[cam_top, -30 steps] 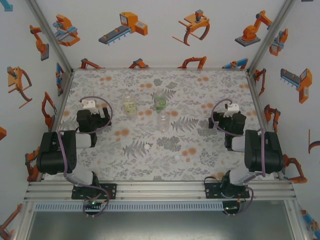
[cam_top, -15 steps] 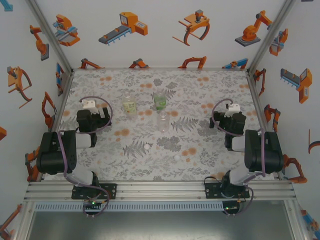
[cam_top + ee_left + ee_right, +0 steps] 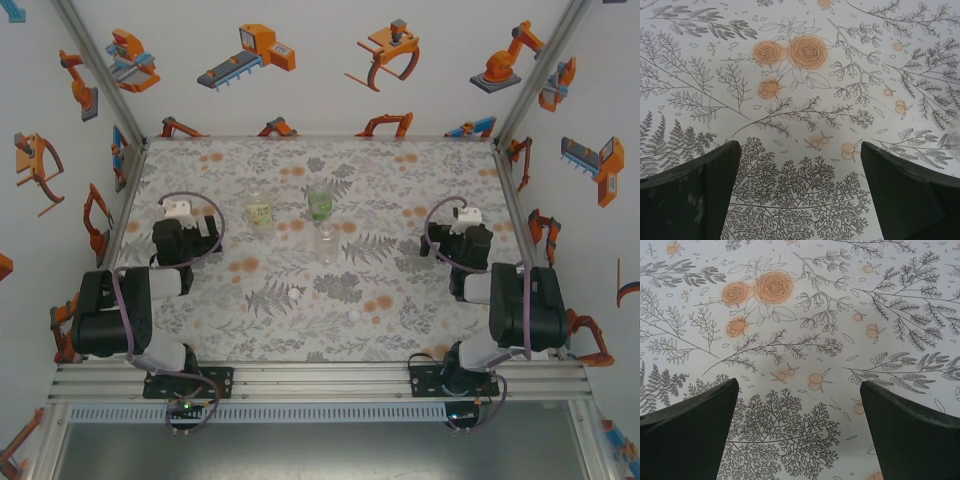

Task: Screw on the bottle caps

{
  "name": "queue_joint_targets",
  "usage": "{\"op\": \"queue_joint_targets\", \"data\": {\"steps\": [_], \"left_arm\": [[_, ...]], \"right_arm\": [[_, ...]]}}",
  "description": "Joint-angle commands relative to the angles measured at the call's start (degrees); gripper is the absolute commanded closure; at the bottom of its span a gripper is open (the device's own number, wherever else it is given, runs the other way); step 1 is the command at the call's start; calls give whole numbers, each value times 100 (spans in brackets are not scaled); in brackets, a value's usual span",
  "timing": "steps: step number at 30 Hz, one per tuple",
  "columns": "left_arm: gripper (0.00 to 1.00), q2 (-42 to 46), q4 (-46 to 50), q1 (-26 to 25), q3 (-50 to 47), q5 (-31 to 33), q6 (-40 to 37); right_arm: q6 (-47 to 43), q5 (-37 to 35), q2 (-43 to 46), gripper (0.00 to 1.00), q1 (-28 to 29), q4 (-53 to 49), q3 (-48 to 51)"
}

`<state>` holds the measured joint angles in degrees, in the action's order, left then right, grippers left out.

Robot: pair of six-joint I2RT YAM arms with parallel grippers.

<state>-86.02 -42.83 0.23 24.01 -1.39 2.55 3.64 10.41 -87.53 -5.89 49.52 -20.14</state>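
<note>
By the look of it you have nothing screwed on yet. A tiny round white plastic screw cap (image 3: 297, 295) and a second cap (image 3: 353, 316) lie loose, nearer the arms than the small clear colourless plastic bottle (image 3: 326, 243). The left gripper (image 3: 800, 150) and right gripper (image 3: 799, 390) gape wide and empty, well off to either side of it.

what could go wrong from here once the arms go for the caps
1. The green bottle and clear bottle stand close together, so reaching for one may tip the other and spill it.
2. The cap is tiny against the busy cloth. The wide-open left end effector or right end effector may nudge it away rather than grip it.
</note>
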Motion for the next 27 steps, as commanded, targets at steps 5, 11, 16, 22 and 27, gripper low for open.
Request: {"op": "queue_joint_targets", "data": {"steps": [5, 11, 16, 22, 27], "left_arm": [[3, 989, 1183, -23, 242, 85, 9], [3, 1961, 2648, -112, 607, -19, 132], [3, 2760, 3870, -259, 847, -58, 121], [3, 3703, 5389, -313, 1164, -390, 59], [3, 4138, 6072, -363, 1221, -518, 93]], "right_arm": [[89, -131, 1096, 2, -32, -994, -273], [72, -78, 2120, 4, -31, -2837, -683], [204, 146, 3086, 5, -26, -3945, -756], [391, 417, 4054, 8, -18, -5276, -975], [596, 742, 4367, 9, 54, -5945, -1177]]}}
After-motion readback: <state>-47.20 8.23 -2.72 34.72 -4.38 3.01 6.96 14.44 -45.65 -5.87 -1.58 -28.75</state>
